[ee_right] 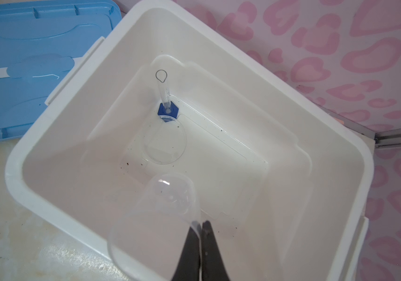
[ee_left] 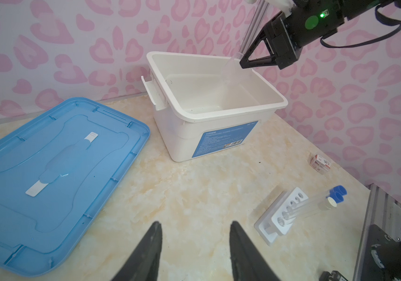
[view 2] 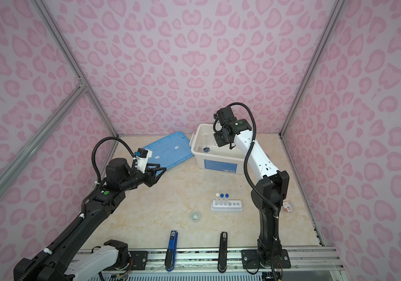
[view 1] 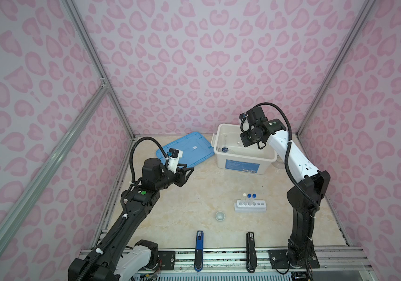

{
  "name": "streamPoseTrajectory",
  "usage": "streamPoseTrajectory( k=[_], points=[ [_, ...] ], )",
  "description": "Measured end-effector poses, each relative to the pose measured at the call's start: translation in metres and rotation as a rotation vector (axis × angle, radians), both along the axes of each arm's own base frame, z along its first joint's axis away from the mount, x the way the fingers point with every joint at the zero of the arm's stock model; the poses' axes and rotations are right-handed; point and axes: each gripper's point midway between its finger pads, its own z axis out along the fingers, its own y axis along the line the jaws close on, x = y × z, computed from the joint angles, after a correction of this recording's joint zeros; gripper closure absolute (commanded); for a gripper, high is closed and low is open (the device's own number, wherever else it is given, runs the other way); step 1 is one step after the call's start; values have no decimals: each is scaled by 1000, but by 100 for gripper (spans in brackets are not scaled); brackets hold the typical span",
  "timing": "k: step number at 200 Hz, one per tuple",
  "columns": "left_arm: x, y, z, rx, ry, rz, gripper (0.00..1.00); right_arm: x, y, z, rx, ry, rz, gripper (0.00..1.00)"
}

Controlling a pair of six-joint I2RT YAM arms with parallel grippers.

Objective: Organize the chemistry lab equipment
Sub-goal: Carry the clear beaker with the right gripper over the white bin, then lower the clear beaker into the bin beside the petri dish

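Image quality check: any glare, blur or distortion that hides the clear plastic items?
Both top views: even light, darker corners, wide-angle splay of the wall bars. Left wrist view: a glare streak on the blue lid; the left gripper looks soft. Right wrist view: the clear cup in the right gripper is near and blurry; the round dish shows only as a faint rim.

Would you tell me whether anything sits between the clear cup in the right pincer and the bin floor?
Nothing visible does. The clear cup hangs over the open white bin; the round dish and blue-based cylinder appear to lie clear of it.
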Motion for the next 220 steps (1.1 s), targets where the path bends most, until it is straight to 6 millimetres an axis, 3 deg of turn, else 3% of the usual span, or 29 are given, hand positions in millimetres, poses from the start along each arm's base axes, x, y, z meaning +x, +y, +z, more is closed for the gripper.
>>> streamPoseTrajectory(
  k=[112,150,220],
  points=[
    [-2,-9,-4,38,2,-15,52,60,-27,-82,-37,105,-81,98],
    [-2,-10,-3,41,2,-15,52,66,-30,-109,-45,159,-81,98],
    [-1,-9,-4,53,12,-7,52,77,-34,-137,-51,180,-88,98]
  ],
)
